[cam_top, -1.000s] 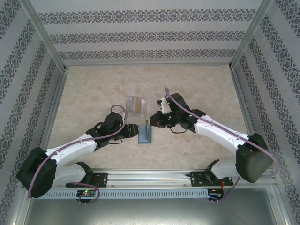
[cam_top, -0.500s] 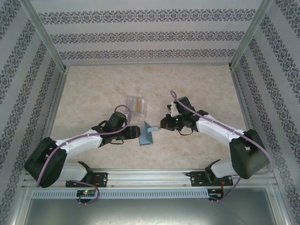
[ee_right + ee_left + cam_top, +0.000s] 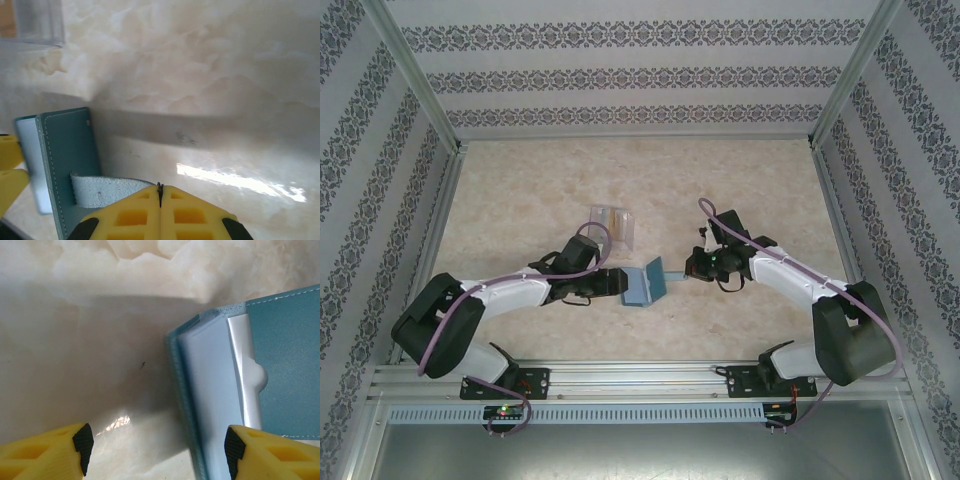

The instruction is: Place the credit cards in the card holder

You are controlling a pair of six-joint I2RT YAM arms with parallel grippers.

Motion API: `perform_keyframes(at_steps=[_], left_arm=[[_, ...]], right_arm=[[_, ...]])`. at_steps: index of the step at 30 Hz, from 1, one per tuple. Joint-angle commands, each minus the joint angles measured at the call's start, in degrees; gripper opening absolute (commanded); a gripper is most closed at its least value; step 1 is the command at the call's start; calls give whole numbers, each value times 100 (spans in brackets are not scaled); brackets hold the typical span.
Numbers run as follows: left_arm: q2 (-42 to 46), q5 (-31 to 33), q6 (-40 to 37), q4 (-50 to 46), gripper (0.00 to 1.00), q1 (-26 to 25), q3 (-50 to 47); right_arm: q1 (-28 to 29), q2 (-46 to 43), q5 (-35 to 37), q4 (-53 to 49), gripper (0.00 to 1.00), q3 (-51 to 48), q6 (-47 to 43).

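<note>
Your left pincer [image 3: 617,284] released, jaws wide; card holder [image 3: 640,287] on table [image 3: 520,200] at its 3 o'clock. Your right pincer [image 3: 686,272] clenched on holder's strap [image 3: 100,191]. Credit cards [image 3: 611,222] in clear case [image 3: 628,236], holder's 11 o'clock; left pincer nearer.

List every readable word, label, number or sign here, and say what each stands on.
None can be read.
The teal folding wallet is plain.
Any print on the orange-tan cards in the clear plastic case is too small to read.
The walls bear ornament, not letters.
</note>
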State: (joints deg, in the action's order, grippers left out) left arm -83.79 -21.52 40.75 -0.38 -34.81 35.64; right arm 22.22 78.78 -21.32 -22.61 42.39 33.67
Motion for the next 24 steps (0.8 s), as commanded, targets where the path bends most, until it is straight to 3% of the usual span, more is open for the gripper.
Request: perform_keyframes(at_steps=[1,11,14,24], left_arm=[[-206,-223,-52,372,72,-27,201],[-178,-273,-285,159,72,-44,404],[-135,-221,-280,161,97,-48,376],[-299,-267,-167,398,90,-44,352]], right_arm=[[-42,-9,416,-160,0,-125,-154],[-41,239,853,-277,4,-128,-205],[-42,341,853,-250,6,-130,-242],[82,370,761,-205,7,-48,-233]])
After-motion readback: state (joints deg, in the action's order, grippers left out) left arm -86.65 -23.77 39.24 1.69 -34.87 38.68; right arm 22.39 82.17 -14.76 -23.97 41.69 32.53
